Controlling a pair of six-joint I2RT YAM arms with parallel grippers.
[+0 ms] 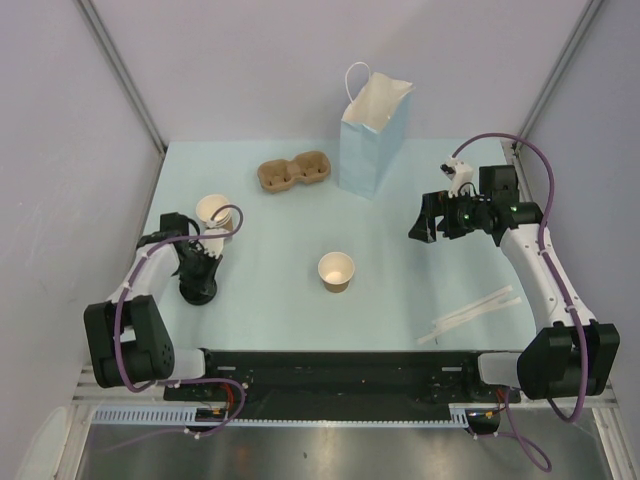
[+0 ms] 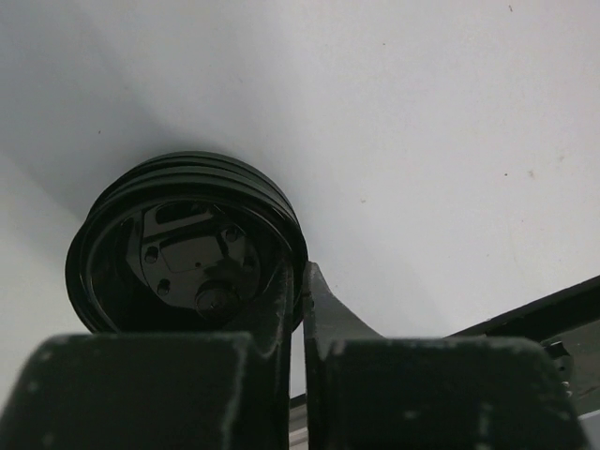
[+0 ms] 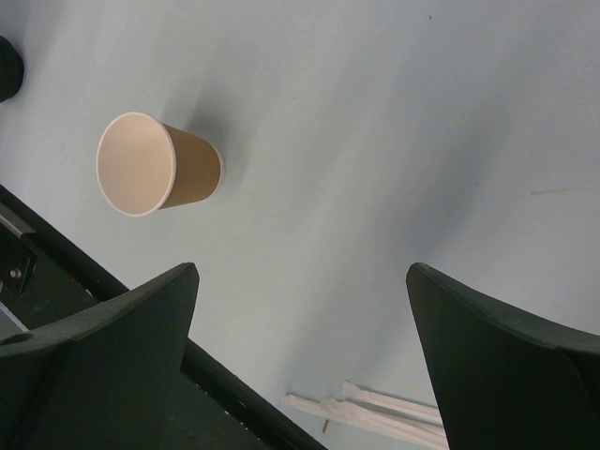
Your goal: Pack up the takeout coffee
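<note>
at the left side of the table the left gripper points down at a black lid. its two fingers stand very narrow, and the right edge of the lid's rim sits just at the slit between them, so the rim looks pinched there. whether a brown cup is under this lid i cannot tell: the gripper covers that place in the top view, and the wrist view shows only the lid's upper face. just behind the left arm stands an open cup, upright. further right, toward the back, lies a brown cup carrier. near the middle stands a second open cup. the blue paper bag stands upright just right of the carrier, its mouth open. the right gripper hangs over the right side with jaws wide and nothing between them, well apart from the lid. at the front right lie wrapped straws.
</note>
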